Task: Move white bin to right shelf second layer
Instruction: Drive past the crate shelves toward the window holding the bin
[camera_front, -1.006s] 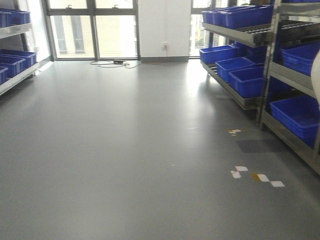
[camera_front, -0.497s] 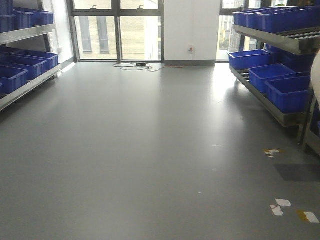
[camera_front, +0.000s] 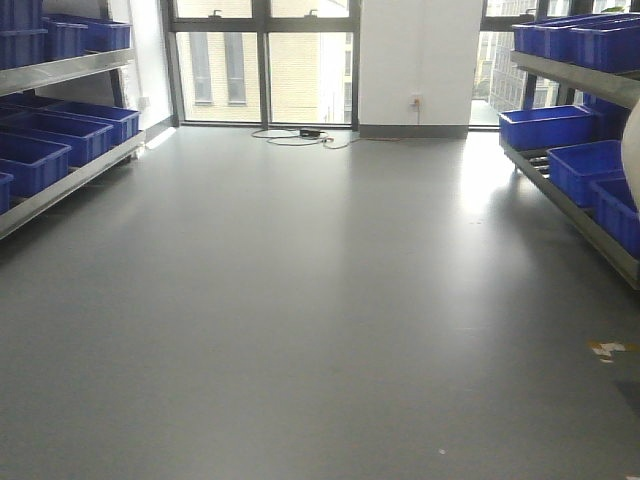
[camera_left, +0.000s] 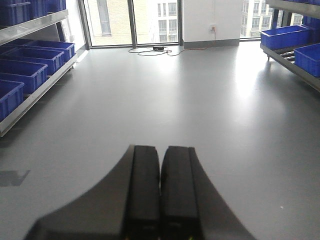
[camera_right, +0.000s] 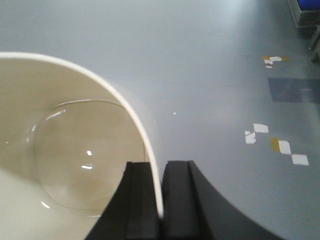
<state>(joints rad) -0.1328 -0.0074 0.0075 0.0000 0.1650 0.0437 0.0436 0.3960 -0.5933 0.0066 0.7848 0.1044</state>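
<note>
The white bin (camera_right: 65, 150) is a glossy cream tub that fills the left of the right wrist view. My right gripper (camera_right: 160, 167) is shut on its rim, one finger inside and one outside, and holds it above the grey floor. A sliver of the bin (camera_front: 633, 165) shows at the right edge of the front view. The right shelf (camera_front: 572, 72) is steel racking at the far right; its tiers carry blue crates (camera_front: 545, 126). My left gripper (camera_left: 160, 150) is shut and empty over the floor.
A left shelf (camera_front: 62, 72) with blue crates (camera_front: 35, 160) lines the left wall. Cables (camera_front: 300, 135) lie on the floor by the windows. Tape marks (camera_right: 275, 145) are stuck to the floor at the right, and one also shows in the front view (camera_front: 610, 349).
The front view has swung left: the right shelf and the tape marks slid toward the right edge, and the left shelf came further in. The bin stays in my right gripper.
</note>
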